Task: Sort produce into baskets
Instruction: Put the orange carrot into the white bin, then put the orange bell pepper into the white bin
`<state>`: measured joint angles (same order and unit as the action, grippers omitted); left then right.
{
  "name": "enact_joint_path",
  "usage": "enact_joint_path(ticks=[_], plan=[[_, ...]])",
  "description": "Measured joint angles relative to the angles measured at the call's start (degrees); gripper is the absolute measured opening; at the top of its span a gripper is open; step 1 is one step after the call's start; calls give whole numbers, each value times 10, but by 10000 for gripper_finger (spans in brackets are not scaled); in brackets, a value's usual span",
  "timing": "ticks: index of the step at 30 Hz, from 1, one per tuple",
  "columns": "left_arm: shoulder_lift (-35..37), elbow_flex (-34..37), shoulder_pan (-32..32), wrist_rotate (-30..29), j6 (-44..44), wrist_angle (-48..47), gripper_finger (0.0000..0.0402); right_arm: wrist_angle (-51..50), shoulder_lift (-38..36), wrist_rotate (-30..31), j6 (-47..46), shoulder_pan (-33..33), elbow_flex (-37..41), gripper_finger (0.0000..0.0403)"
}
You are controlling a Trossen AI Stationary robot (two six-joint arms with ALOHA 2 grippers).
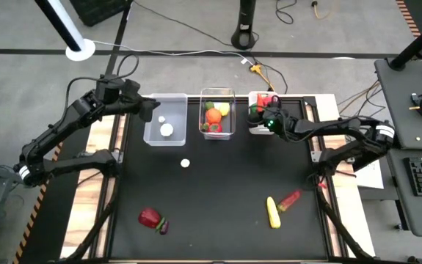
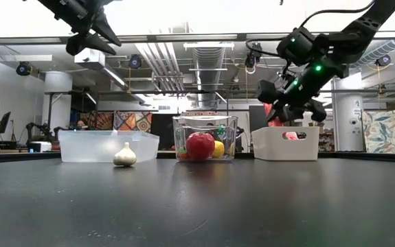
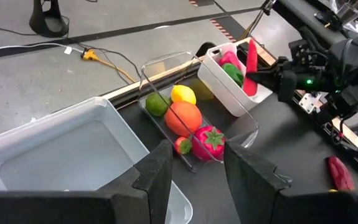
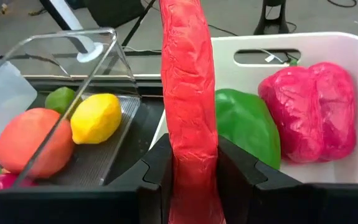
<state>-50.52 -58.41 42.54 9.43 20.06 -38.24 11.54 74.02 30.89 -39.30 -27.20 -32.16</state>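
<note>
- Our right gripper hangs over the opaque white basket, jaws pinching a long red chili pepper that stands nearly upright between the fingers.
- Below it in that white basket we see a green pepper and a magenta piece lying side by side.
- The middle clear basket holds an orange, a lemon, a lime, a strawberry and a red tomato.
- Our left gripper hovers above the left translucent basket, its jaws apart with a modest gap and nothing between them.
- Two small white pieces sit inside that left basket.
- A white garlic rests on the black table, just in front of the left and middle baskets.
- Near the front left we spot a red pepper touching a purple piece.
- Front right, a yellow corn lies just beside another red chili, both well apart from the baskets.
</note>
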Motion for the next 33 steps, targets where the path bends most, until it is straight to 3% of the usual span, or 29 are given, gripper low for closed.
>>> enact_joint_path(ticks=[18, 33], plan=[[-1, 0, 0, 0, 2, 23, 128, -5, 28, -29, -6, 0, 0, 156], [-1, 0, 0, 0, 2, 23, 128, -5, 1, -57, 13, 0, 0, 166]])
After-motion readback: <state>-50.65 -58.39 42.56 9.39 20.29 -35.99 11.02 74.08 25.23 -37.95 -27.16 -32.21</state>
